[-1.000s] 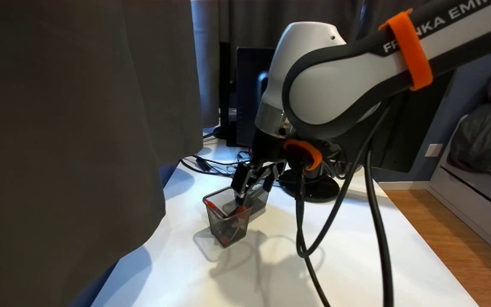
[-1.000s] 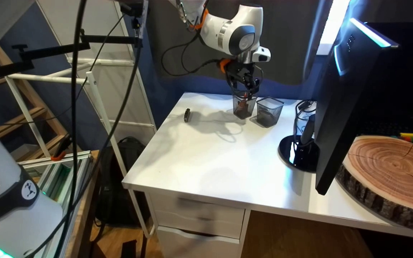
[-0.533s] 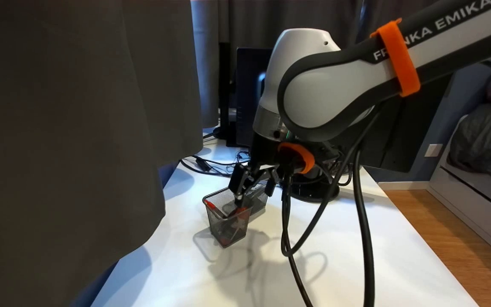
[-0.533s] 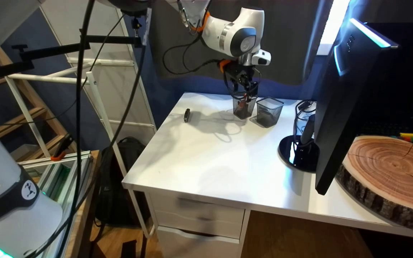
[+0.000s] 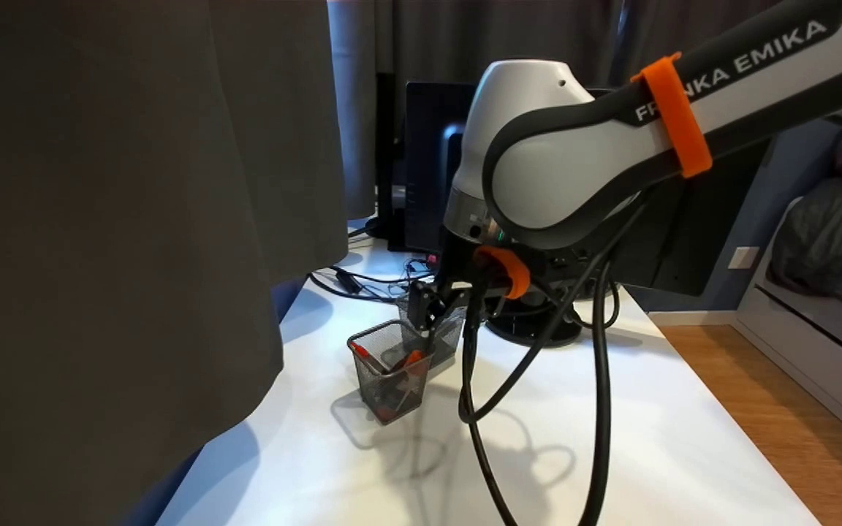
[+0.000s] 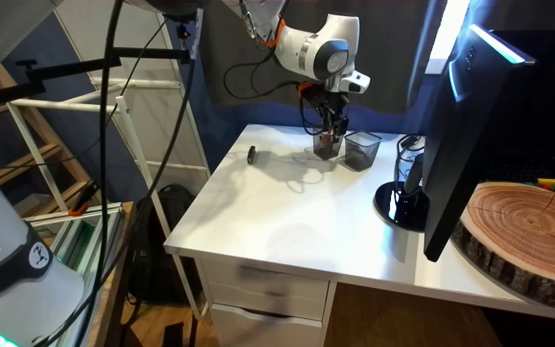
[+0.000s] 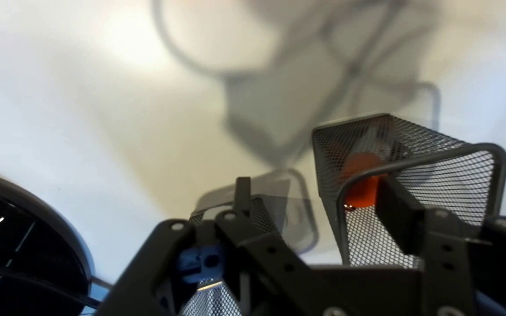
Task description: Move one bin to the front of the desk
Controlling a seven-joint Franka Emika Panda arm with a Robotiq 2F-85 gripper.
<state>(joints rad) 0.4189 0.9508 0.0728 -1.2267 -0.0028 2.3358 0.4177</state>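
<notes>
- Claw [image 7: 316,197] wide, one finger [image 7: 400,219] at mouth of orange-holding bin [image 5: 392,394]; can't tell if touching.
- Bin upright on bench [image 6: 268,207], near curtain [image 6: 393,58], just beside plain mesh bin [image 6: 362,152].

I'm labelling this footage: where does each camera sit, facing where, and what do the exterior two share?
Wrist view: by the tool, facing down at the bin and plain bin; the tool shows.
An exterior view: at an end of the desk, beside the curtain, facing the monitor; arm and tool show.
An exterior view: high, in front of the drawers, facing the curtain; base, arm and tool show.
Both exterior views share desk, monitor, bin, plain bin, arm and tool.
</notes>
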